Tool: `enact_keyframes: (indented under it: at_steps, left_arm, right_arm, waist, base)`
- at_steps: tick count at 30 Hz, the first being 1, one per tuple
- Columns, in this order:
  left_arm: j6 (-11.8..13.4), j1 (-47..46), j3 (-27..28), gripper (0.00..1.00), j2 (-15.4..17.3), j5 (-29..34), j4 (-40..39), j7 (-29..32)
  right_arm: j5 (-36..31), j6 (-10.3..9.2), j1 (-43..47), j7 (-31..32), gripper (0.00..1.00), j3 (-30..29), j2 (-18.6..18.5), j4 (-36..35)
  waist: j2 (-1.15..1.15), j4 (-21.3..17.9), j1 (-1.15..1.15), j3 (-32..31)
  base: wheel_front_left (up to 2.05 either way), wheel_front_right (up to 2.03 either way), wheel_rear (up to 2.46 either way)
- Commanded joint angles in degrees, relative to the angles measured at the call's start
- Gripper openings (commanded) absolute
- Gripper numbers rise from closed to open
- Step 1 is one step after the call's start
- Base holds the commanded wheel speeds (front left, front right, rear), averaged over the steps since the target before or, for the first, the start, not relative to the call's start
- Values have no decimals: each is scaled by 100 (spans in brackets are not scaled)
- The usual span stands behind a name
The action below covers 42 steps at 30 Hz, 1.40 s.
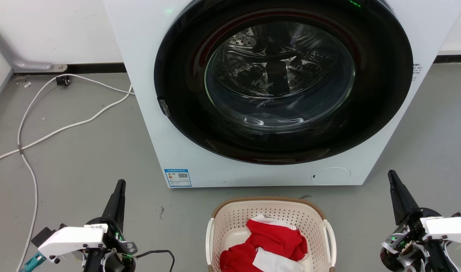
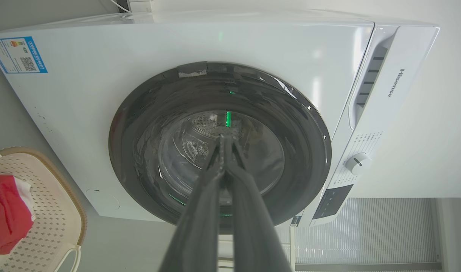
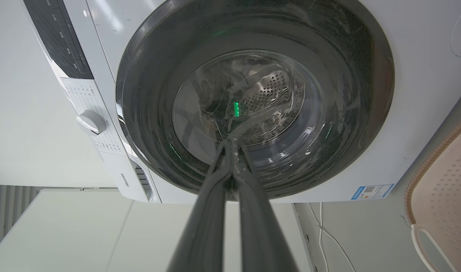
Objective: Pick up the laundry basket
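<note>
Left gripper (image 1: 120, 185): fingers pressed together, holding nothing, pointing at the washing machine (image 1: 151, 124).
Right gripper (image 1: 392, 179): fingers likewise closed tip to tip, empty.
Laundry basket (image 1: 268, 200): on the floor (image 1: 83, 170) between the two grippers, well apart from each, just in front of the washing machine.
Red and white clothes (image 1: 275, 241): heaped inside the basket.
White cable (image 1: 64, 128): on the floor beyond the left gripper's tips, off to their left.

The washing machine (image 1: 200, 151) is glossy white with a shiny glass door (image 1: 283, 113) over a perforated metal drum (image 1: 249, 41); before it, the laundry basket (image 1: 234, 219) is matt perforated plastic holding soft red-and-white cloth (image 1: 275, 238) on a smooth grey floor (image 1: 83, 158).
</note>
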Motion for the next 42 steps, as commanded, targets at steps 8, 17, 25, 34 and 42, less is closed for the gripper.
enact_keyframes:
  at_steps: [8,17,25,34,42]
  left_arm:
    - [-2,-57,20,0,-8,30,-7,30]
    - [-2,-58,28,0,-13,28,-6,38]
    - [-2,-59,33,0,-17,35,-6,44]
    - [0,119,-19,100,-35,85,21,-123]
    - [24,140,15,100,-35,827,-168,-343]
  right_arm:
    - [-30,0,-65,25,0,-11,21,-12]
    - [-35,0,-66,30,0,-16,24,-12]
    - [-39,0,-66,23,0,-18,26,-11]
    - [-102,0,135,-108,100,27,18,78]
    - [-1061,0,196,-332,100,-7,19,-210]
  waist:
    - [0,0,0,0]
    - [0,0,0,0]
    - [0,0,0,0]
    - [0,-1,0,2]
    - [0,2,0,13]
  base:
    - [0,0,0]
    - [0,0,0]
    - [0,0,0]
    - [0,0,0]
    - [0,0,0]
